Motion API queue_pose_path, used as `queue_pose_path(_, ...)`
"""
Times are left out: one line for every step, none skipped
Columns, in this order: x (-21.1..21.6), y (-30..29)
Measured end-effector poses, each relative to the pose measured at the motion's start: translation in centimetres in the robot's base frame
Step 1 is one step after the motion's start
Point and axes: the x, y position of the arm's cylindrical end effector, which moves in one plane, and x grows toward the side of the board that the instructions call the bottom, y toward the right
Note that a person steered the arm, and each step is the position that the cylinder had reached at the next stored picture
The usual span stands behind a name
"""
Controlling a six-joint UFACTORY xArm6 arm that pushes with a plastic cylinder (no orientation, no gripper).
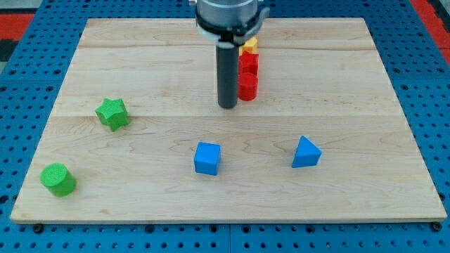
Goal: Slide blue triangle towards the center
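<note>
The blue triangle [306,152] lies on the wooden board [140,70] at the lower right of the middle. My tip [227,105] stands on the board near the middle, up and to the left of the blue triangle, well apart from it. The rod rises from the tip to the arm's grey head [230,15] at the view's top.
A blue cube [207,157] lies below my tip. A red block [247,75] and a yellow block [249,46] sit just right of the rod. A green star [112,113] and a green cylinder [58,179] lie at the left.
</note>
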Motion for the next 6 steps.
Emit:
queue_pose_path(1.6,5.6)
queue_pose_path(1.6,15.7)
queue_pose_path(5.8,20.2)
queue_pose_path(9.6,16.9)
queue_pose_path(9.6,11.3)
queue_pose_path(8.6,8.8)
